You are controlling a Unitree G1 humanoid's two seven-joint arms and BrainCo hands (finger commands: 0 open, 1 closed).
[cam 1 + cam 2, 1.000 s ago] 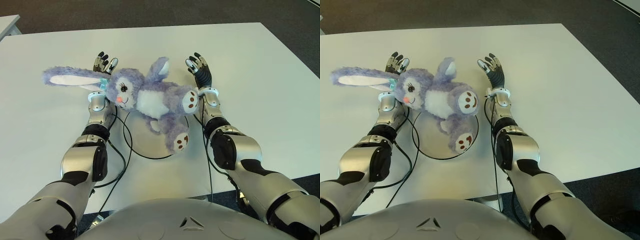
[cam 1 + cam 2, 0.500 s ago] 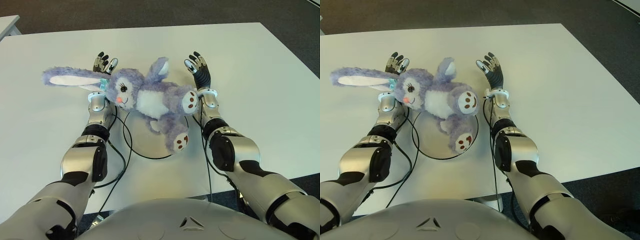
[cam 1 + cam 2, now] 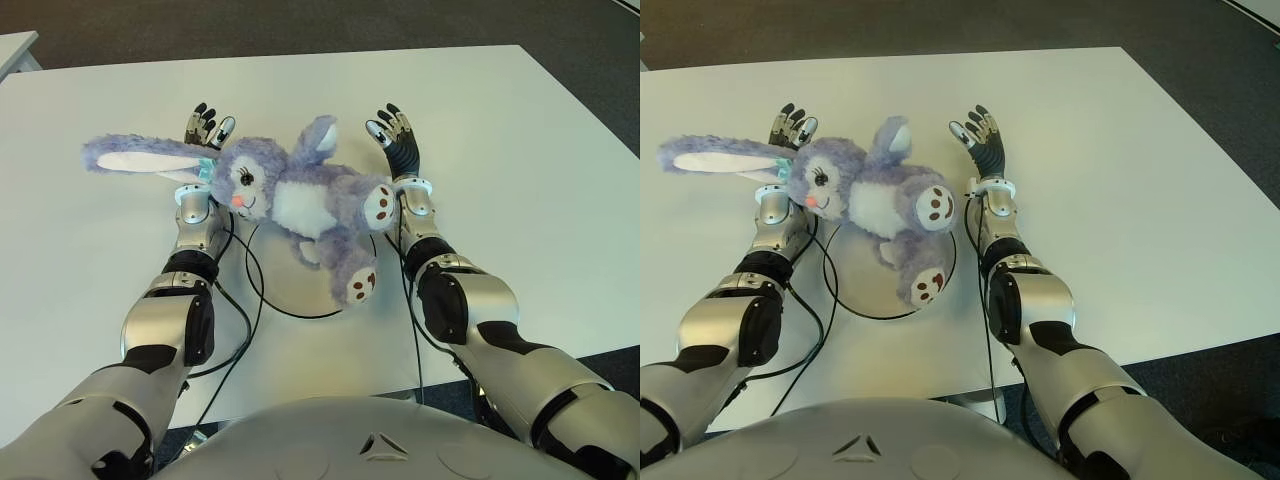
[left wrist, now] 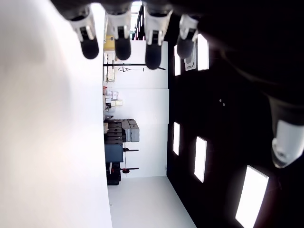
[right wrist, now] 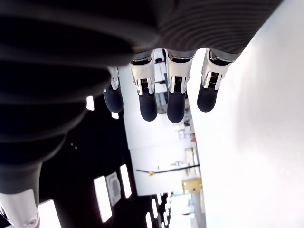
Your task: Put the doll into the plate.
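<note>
Left eye view first, from the robot's left side across: the left hand point(image 3: 207, 128) shows on the white table point(image 3: 520, 150) with its fingers point(image 3: 201, 121) stretched out flat and released, holding nothing; its wrist view shows the same straight fingertips point(image 4: 122, 47) with open room beyond them. Just beside those fingers, on the thumb side, lies the doll point(image 3: 290, 200), a purple plush rabbit. One long ear point(image 3: 140, 156) runs out past the left hand toward the robot's left, crossing over that wrist. The doll's head lies close below the left fingertips, its face turned up. Its white belly and both feet hang over the plate point(image 3: 290, 290), a round pale disc with a dark rim, with the lower foot point(image 3: 362, 283) over the plate's right edge. The head and ears lie outside the rim. Across the doll, the right hand point(image 3: 395, 135) shows beside the upper foot, fingers point(image 3: 388, 127) extended and spread, grasping nothing; its wrist view shows the fingertips point(image 5: 147, 104) straight and apart.
</note>
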